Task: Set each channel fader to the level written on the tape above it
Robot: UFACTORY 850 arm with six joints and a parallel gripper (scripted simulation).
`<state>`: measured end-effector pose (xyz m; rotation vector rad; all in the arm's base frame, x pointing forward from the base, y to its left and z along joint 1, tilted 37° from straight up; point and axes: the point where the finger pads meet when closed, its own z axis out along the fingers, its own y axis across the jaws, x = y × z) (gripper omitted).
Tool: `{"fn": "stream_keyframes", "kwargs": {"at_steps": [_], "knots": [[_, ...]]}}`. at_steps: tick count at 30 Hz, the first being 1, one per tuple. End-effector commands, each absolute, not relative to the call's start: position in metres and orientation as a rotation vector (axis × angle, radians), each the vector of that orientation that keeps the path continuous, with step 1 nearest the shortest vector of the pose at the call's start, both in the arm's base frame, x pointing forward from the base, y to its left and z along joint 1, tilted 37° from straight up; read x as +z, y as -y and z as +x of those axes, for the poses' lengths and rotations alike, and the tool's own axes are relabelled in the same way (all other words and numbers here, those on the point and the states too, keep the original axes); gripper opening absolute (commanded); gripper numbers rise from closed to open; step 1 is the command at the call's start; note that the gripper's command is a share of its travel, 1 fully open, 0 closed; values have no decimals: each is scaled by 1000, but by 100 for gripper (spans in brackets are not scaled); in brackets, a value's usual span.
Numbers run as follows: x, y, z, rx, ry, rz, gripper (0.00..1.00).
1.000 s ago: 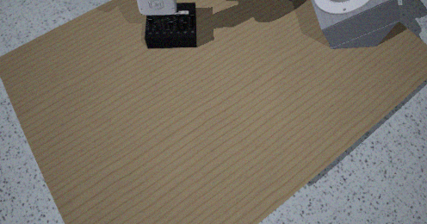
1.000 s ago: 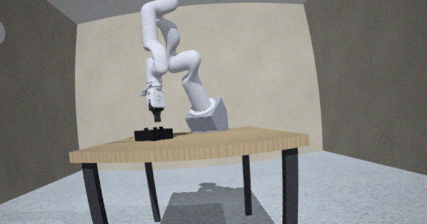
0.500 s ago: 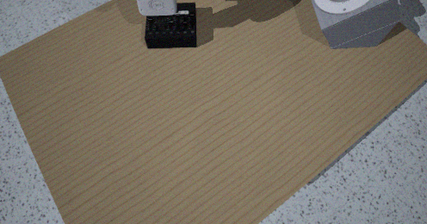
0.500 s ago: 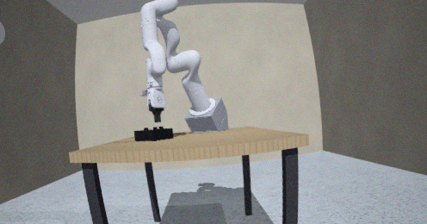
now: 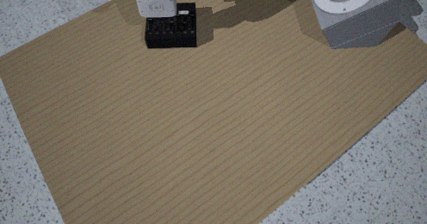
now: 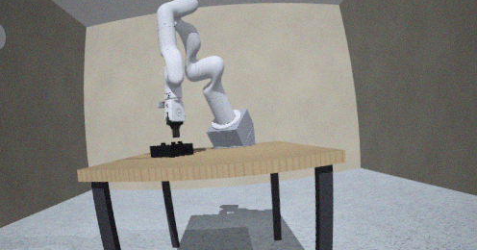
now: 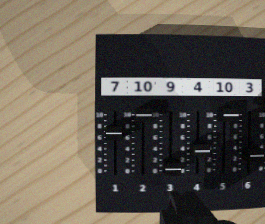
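The black lighting desk (image 5: 171,39) (image 6: 171,150) (image 7: 136,59) lies left of centre on the wooden table (image 5: 207,125). In the wrist view a white tape (image 7: 180,87) reads 7, 10, 9, 4, 10, 3 above channels 1 to 6. The fader knob of channel 1 (image 7: 115,133) sits mid-high, of channel 2 (image 7: 143,115) at the top, of channel 3 (image 7: 173,169) at the bottom, of channel 4 (image 7: 203,151) low, of channel 5 (image 7: 231,115) at the top, of channel 6 (image 7: 257,156) low. The master fader is cut off at the right edge. My gripper (image 7: 180,212) (image 6: 176,136) is shut and empty, hanging a little above the desk near channel 3's lower end.
The grey robot base (image 5: 357,19) (image 6: 233,134) stands at the far right of the table. The table's edges fall away to a speckled floor (image 5: 379,177).
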<state>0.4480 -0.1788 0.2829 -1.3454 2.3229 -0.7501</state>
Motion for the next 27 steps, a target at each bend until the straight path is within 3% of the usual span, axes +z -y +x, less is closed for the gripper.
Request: {"fn": "stream_keyframes", "kwargs": {"at_steps": [1, 27], "knots": [[282, 179, 450, -752, -2330, -1346, 0], [272, 183, 457, -752, -2330, -1346, 0]]}}
